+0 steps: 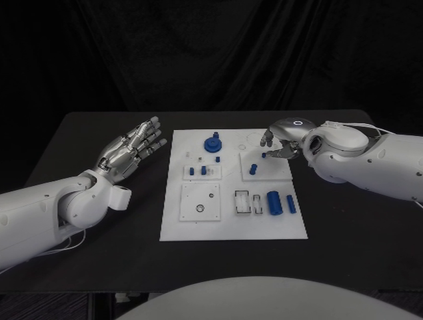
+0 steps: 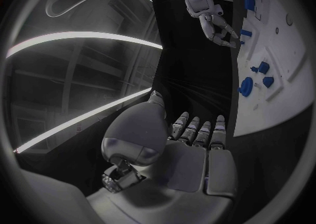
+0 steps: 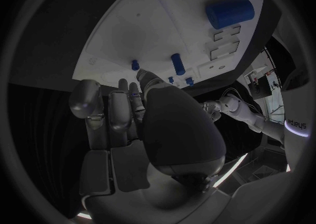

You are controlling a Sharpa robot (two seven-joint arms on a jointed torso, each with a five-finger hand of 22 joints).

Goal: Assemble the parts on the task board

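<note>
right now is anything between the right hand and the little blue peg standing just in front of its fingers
Nothing visible stands between them. The right hand hovers over the task board's far right part with its fingertips close beside the small blue peg. The left hand rests open, off the board's left side.

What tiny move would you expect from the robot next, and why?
Probably the right hand eases down to pinch the small blue peg just below its fingertips. It hovers over the task board holding nothing, while the left hand waits open beside the board.
</note>
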